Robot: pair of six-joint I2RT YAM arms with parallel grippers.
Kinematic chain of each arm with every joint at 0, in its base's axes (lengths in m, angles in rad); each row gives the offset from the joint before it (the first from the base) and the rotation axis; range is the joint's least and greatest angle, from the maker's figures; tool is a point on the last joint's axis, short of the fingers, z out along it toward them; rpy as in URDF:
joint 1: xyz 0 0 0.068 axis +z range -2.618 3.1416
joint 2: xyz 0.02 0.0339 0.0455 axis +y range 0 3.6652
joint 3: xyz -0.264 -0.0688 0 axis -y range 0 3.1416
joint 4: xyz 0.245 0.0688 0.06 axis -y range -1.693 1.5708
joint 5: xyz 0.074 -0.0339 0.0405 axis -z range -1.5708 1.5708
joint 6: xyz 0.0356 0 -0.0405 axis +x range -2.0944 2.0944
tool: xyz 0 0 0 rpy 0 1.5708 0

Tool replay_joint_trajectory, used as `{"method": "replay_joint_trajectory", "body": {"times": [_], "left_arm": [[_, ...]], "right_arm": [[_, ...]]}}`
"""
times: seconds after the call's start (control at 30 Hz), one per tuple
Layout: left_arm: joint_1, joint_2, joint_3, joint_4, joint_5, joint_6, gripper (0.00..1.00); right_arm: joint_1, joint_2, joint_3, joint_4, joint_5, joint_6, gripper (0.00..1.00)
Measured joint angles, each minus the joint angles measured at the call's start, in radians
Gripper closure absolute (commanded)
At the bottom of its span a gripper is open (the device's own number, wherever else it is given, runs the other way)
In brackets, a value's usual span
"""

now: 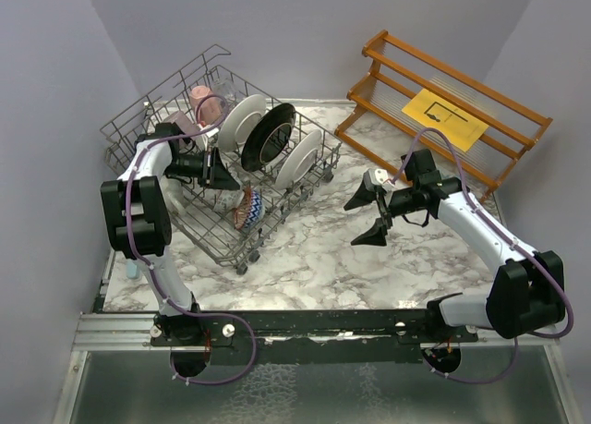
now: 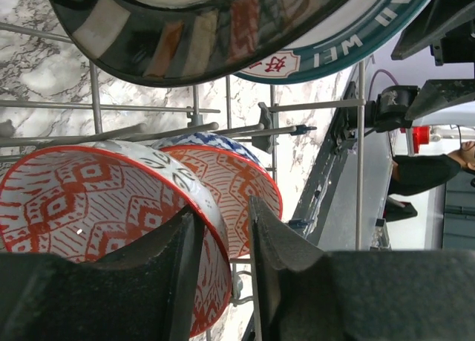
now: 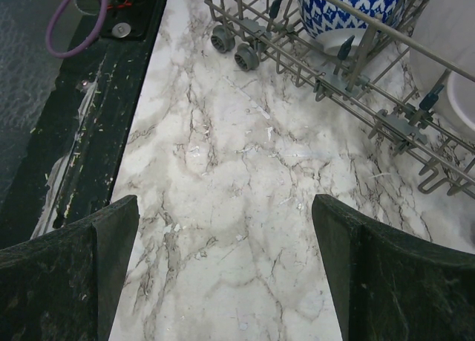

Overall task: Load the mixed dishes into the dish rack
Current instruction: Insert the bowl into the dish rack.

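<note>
Dish rack sits at upper left of the top view on the marble table, with its small wheels at the near corner. Standing in its tines are a black-rimmed plate between two white plates, and a pink mug at the far end. The left gripper reaches into the middle of the rack. In the left wrist view the left gripper is narrow, its fingers either side of the rim of a red patterned bowl that stands on edge. A sliver of gap shows between the rim and the right-hand finger. A second bowl, red inside and blue outside, is nested just behind it, under the black-rimmed plate. The right gripper hangs over bare table at centre right of the frame, well apart from the rack, spread wide and holding nothing. A wooden shelf at upper right carries a yellow paper sheet.
</note>
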Motion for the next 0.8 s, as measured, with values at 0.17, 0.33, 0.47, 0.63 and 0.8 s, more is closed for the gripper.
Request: {"method": "replay_joint_trajectory", "body": {"times": [0.17, 0.33, 0.47, 0.63, 0.8], "left_arm": [[-0.002, -0.004, 0.0, 0.032, -0.034, -0.037, 0.57], [-0.002, -0.049, 0.0, 0.087, -0.097, -0.111, 0.47], [-0.002, -0.108, 0.0, 0.135, -0.146, -0.175, 0.45], [-0.002, -0.169, 0.003, 0.184, -0.206, -0.242, 0.42], [-0.002, -0.267, 0.003, 0.232, -0.292, -0.317, 0.42]], "right_arm": [[0.0, -0.002, 0.0, 0.0, 0.0, 0.0, 0.0], [0.0, -0.006, 0.0, 0.0, 0.0, -0.001, 0.0], [0.0, -0.006, 0.0, 0.0, 0.0, -0.002, 0.0], [0.0, -0.01, 0.0, 0.0, 0.0, -0.006, 0.0], [0.0, -0.018, 0.0, 0.0, 0.0, -0.009, 0.0]]}}
